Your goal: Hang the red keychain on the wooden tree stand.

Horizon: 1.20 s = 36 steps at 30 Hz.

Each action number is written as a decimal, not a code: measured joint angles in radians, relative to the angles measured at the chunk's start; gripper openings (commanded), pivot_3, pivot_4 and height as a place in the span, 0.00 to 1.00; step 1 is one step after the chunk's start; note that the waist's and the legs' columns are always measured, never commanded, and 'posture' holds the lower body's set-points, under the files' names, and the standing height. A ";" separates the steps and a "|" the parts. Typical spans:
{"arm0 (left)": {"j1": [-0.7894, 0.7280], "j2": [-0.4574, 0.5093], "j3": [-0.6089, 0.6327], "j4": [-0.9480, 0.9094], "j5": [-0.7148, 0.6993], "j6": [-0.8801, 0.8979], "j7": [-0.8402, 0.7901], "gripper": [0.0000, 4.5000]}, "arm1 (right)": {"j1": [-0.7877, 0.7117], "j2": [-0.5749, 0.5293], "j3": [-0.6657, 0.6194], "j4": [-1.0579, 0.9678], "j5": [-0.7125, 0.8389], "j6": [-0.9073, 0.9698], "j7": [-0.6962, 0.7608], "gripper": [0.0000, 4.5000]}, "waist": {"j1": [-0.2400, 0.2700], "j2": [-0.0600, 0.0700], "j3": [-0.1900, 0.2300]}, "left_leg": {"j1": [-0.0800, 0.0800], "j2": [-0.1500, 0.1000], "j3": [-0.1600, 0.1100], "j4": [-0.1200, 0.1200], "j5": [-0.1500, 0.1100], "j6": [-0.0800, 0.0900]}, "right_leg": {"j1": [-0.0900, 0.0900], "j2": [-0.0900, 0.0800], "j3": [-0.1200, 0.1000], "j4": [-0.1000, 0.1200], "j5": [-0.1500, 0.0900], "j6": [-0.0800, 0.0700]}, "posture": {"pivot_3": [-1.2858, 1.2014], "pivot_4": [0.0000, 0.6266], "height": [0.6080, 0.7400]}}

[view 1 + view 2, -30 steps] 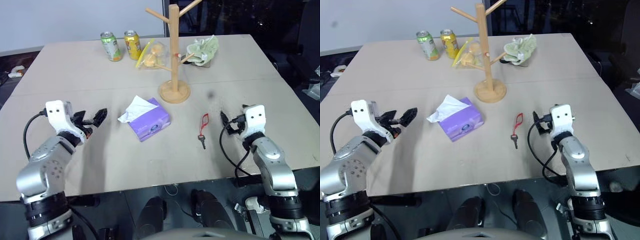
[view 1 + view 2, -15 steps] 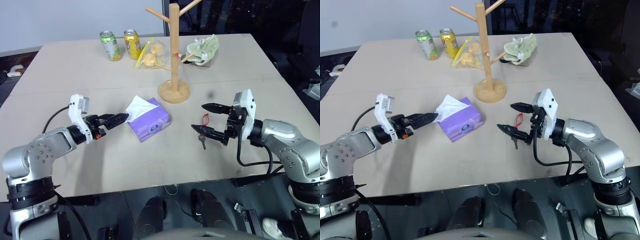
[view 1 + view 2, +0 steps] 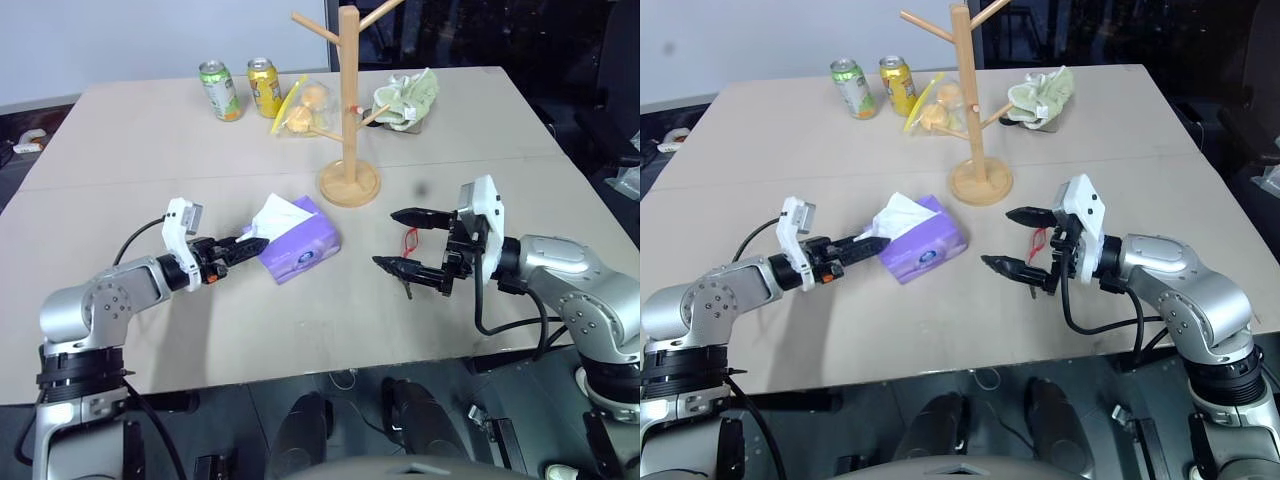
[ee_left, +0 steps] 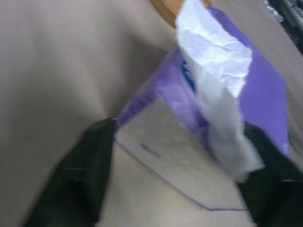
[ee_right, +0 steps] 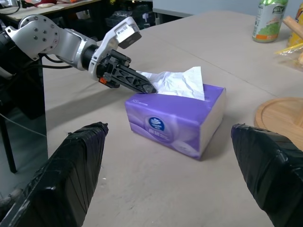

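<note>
Left claw sits at the purple tissue box, fingers apart around its near corner; the wooden tree stand rises behind; the red keychain lies on the bench, right claw gaping empty above it

The right gripper hangs wide open over the red keychain, at five o'clock from the wooden tree stand.
</note>
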 measured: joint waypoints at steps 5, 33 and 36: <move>0.003 0.000 0.001 -0.002 -0.006 -0.001 -0.009 0.01 | 0.000 0.000 0.000 0.000 -0.004 -0.004 -0.009 1.00 | 0.000 0.000 0.000 | 0.000 0.000 0.000 0.000 0.000 0.000 | 0.000 0.000 0.000 0.000 0.000 0.000 | 0.52 0.24 1.00; -0.352 0.001 0.430 0.650 0.154 -0.466 0.635 0.01 | -0.123 0.057 0.019 0.035 -0.006 -0.040 -0.008 1.00 | 0.003 -0.002 0.000 | -0.001 -0.002 -0.003 -0.001 0.000 0.000 | 0.000 -0.004 -0.003 -0.002 0.003 -0.004 | 0.52 0.24 1.00; -0.376 0.033 0.487 0.799 0.167 -0.580 0.714 0.01 | -0.159 0.081 0.023 0.034 -0.002 -0.044 -0.017 1.00 | 0.006 -0.003 -0.001 | -0.002 -0.003 -0.004 -0.001 0.000 0.000 | 0.000 -0.004 -0.004 -0.002 0.003 -0.004 | 0.52 0.24 1.00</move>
